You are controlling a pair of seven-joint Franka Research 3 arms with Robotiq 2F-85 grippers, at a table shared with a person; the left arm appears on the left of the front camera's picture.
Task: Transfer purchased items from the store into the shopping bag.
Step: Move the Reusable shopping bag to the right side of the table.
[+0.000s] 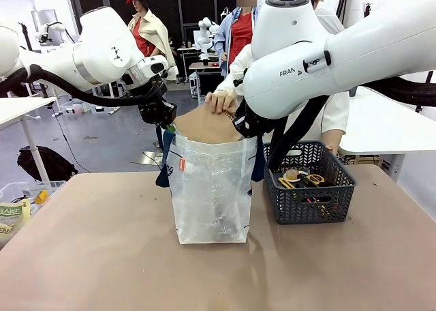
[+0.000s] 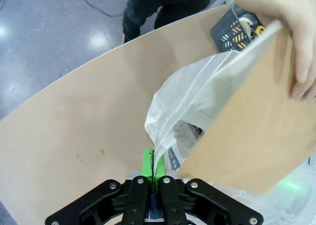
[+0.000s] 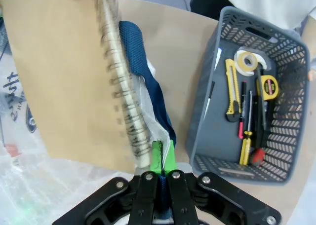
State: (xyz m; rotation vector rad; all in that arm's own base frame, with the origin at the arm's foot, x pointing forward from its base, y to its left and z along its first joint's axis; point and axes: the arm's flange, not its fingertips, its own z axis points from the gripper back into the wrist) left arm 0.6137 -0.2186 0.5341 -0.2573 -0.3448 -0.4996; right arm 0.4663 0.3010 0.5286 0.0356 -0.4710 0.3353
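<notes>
The shopping bag (image 1: 211,188) of crinkly clear-white plastic stands upright at the table's middle, mouth held wide. My left gripper (image 1: 165,122) is shut on its left rim, and my right gripper (image 1: 246,130) is shut on its right rim by the navy handle (image 3: 148,82). In the left wrist view the green pads (image 2: 148,162) pinch the plastic edge of the bag (image 2: 187,101). A person's hand (image 1: 221,101) lowers a brown spiral notebook (image 1: 208,125) into the mouth. The notebook (image 3: 59,82) shows its wire spine beside my right gripper (image 3: 163,153). The hand (image 2: 291,32) grips the notebook (image 2: 247,121) at its top edge.
A dark grey lattice basket (image 1: 340,195) stands right of the bag, holding a yellow utility knife (image 3: 232,89), a tape measure (image 3: 269,87), a tape roll (image 3: 249,61) and pens. A clear box (image 1: 13,212) sits at the table's left edge. The person stands behind the bag.
</notes>
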